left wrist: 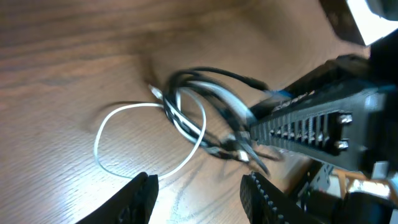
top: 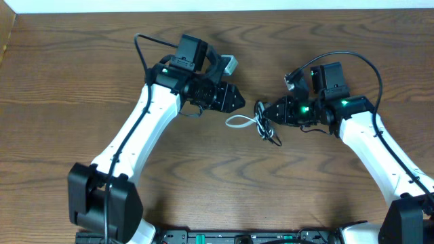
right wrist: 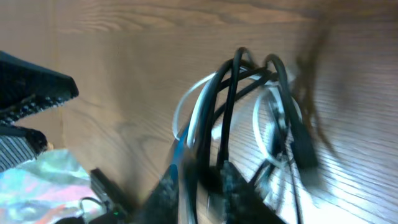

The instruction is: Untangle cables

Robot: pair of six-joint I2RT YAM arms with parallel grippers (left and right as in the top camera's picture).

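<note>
A small tangle of thin black cables [top: 266, 127] with one white cable [top: 239, 122] looped out to its left hangs from my right gripper above the wooden table between the arms. My right gripper [top: 264, 110] is shut on the black cables at the tangle's right side; in the right wrist view the fingers [right wrist: 202, 186] pinch black cords [right wrist: 227, 106] with the white loop [right wrist: 193, 99] beside them. My left gripper [top: 239, 102] is open and empty just up-left of the white loop. In the left wrist view its fingers [left wrist: 199, 196] spread below the white loop [left wrist: 109, 130] and the black tangle [left wrist: 205, 118].
The wooden table [top: 81, 74] extends around the tangle. A pale wall edge runs along the top. The arm bases stand at the front left [top: 102, 200] and front right [top: 410, 217]. The right arm's fingers [left wrist: 311, 121] show in the left wrist view.
</note>
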